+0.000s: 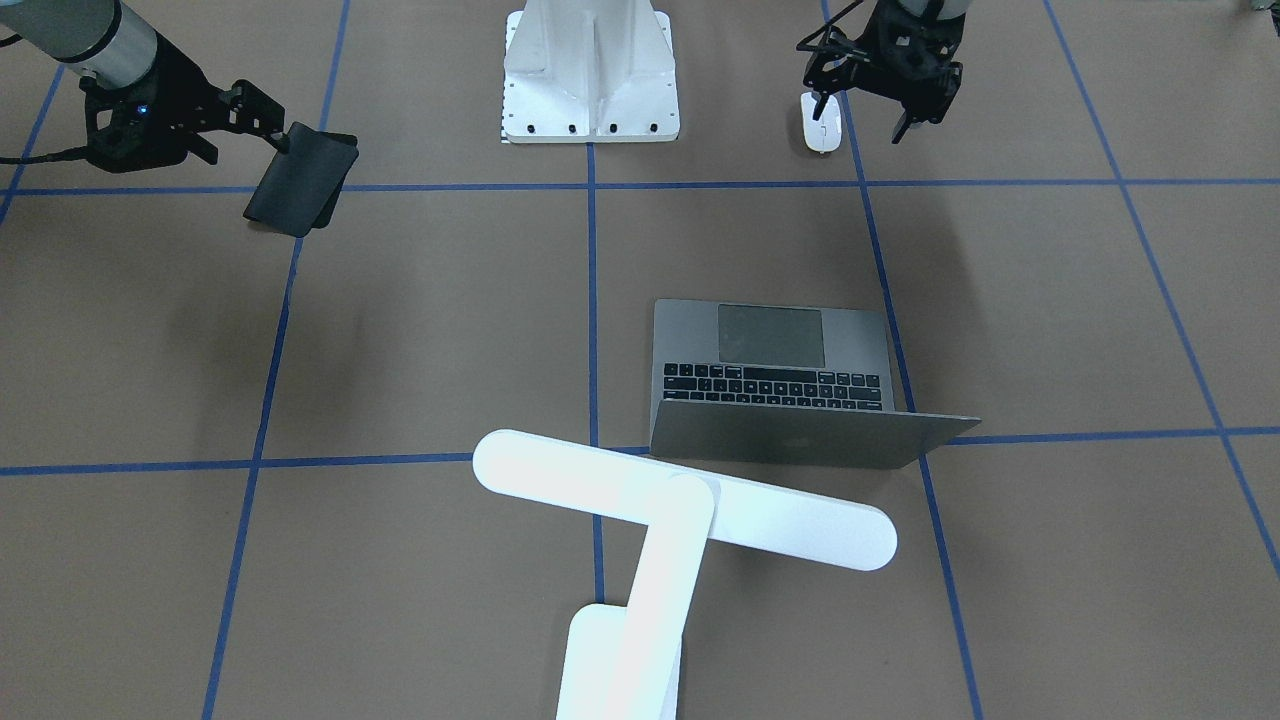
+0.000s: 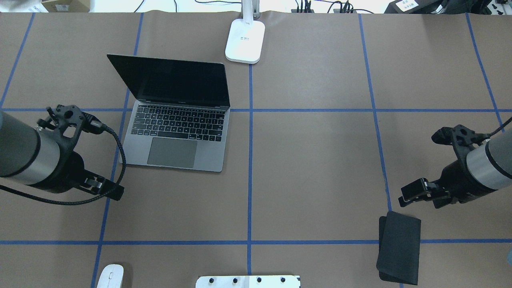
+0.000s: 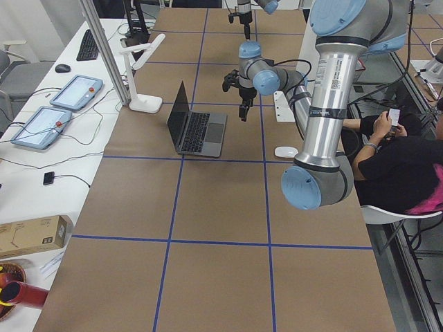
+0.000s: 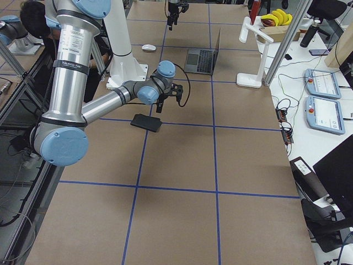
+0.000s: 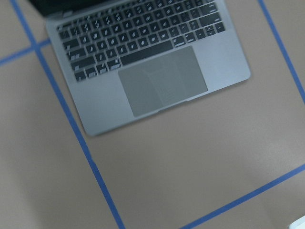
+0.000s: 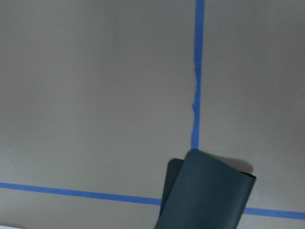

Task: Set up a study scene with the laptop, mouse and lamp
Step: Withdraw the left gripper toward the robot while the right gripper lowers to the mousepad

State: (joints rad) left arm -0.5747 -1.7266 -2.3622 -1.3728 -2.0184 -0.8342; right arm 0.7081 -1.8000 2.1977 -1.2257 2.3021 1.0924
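Note:
The grey laptop (image 2: 176,132) stands open left of centre, with its dark screen up; it also shows in the front view (image 1: 775,365) and fills the top of the left wrist view (image 5: 152,71). The white mouse (image 1: 822,127) lies near the robot's base, at the bottom left of the overhead view (image 2: 110,277). My left gripper (image 1: 860,115) hangs open and empty above the table beside the mouse. The white lamp (image 1: 680,500) stands behind the laptop, its base (image 2: 245,40) at the far edge. My right gripper (image 1: 250,148) is open and empty above a black pad.
The black pad (image 2: 399,248) lies partly folded on the robot's right, and also shows in the right wrist view (image 6: 205,195). The white bolted pedestal (image 1: 590,75) stands between the arms. Blue tape lines cross the brown table.

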